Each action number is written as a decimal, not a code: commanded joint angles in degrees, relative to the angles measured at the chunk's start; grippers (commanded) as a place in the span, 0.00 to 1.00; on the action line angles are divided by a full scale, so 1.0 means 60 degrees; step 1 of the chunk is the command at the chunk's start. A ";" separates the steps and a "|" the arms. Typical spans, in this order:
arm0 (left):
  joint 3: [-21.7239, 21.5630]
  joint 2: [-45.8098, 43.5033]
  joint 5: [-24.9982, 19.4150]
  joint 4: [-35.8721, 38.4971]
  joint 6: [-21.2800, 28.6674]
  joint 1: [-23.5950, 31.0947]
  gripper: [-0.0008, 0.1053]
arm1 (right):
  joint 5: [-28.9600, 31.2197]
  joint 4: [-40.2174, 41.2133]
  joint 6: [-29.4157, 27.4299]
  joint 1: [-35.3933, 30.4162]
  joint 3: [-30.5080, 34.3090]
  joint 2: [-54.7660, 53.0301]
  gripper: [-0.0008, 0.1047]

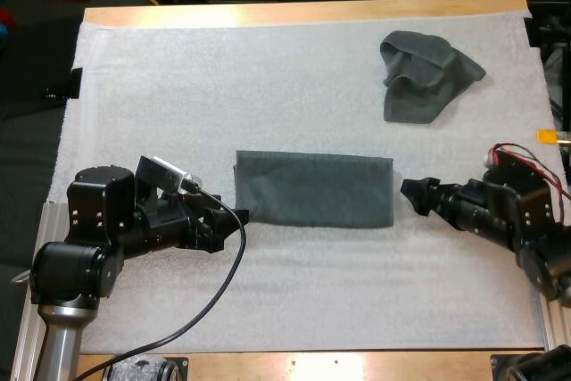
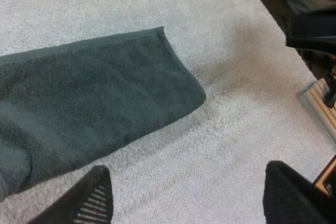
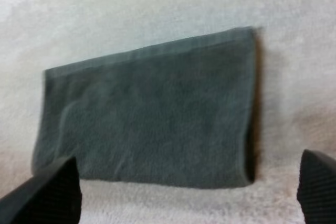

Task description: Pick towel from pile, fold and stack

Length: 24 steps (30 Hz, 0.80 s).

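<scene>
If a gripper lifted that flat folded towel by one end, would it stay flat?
Probably not: the folded towel looks like soft terry, so it would likely droop. Its loose layers may unfold. The crumpled towel slumps similarly.

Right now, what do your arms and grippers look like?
Both arms are matte black, with rounded joint housings and small pale screws. The left arm stands on a silver-grey post. The left gripper and right gripper each carry two black tapered, ribbed fingers.
</scene>
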 commanded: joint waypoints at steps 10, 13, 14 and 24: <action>-0.0046 -0.0019 0.0370 -0.0022 -0.0152 0.0014 0.57 | -0.2302 0.0004 -0.1210 -0.1960 -0.0080 0.1409 0.77; -0.0046 -0.0019 0.0370 -0.0022 -0.0188 0.0014 0.57 | -0.2753 -0.0060 -0.1558 -0.2116 -0.0080 0.1960 0.77; -0.0046 -0.0019 0.0370 -0.0022 -0.0220 0.0014 0.57 | -0.2802 -0.0104 -0.1608 -0.2122 -0.0080 0.2070 0.77; -0.0046 -0.0019 0.0370 -0.0022 -0.0229 0.0014 0.57 | -0.3786 -0.1359 -0.1772 -0.2119 -0.0080 0.3963 0.77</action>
